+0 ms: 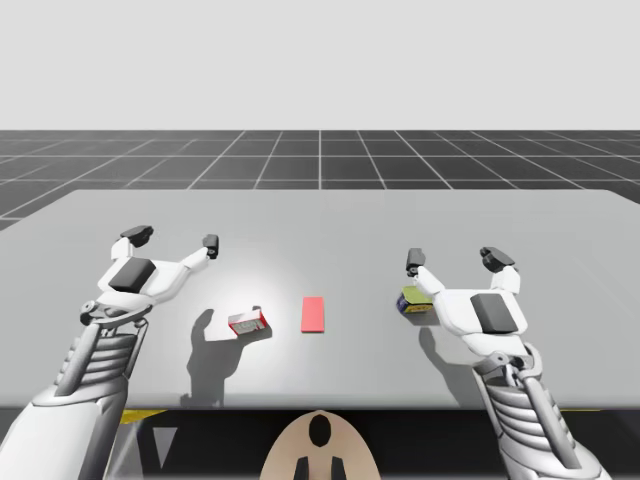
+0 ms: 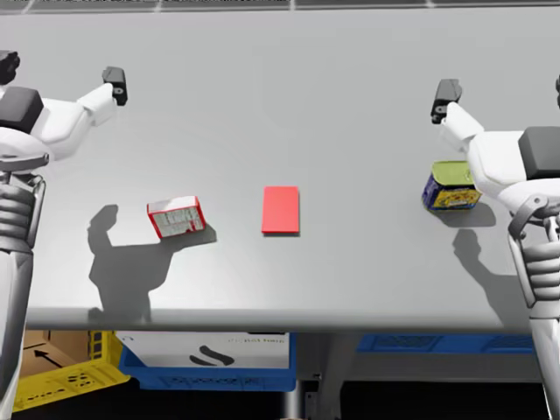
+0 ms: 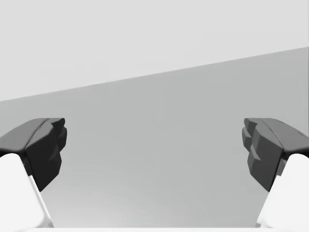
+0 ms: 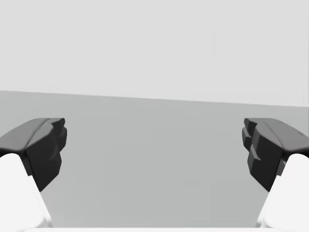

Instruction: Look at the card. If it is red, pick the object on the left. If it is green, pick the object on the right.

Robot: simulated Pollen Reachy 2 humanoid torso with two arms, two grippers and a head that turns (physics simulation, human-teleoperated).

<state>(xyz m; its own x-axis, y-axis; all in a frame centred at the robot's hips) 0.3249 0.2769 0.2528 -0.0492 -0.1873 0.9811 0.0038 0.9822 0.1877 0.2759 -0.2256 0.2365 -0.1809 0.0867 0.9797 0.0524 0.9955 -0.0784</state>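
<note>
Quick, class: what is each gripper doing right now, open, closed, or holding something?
Left gripper: open, holding nothing.
Right gripper: open, holding nothing.

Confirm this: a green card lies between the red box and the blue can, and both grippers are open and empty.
Not quite: the head view shows the card red, not green. It lies between the red box and the blue can; left gripper and right gripper are open and empty.
</note>
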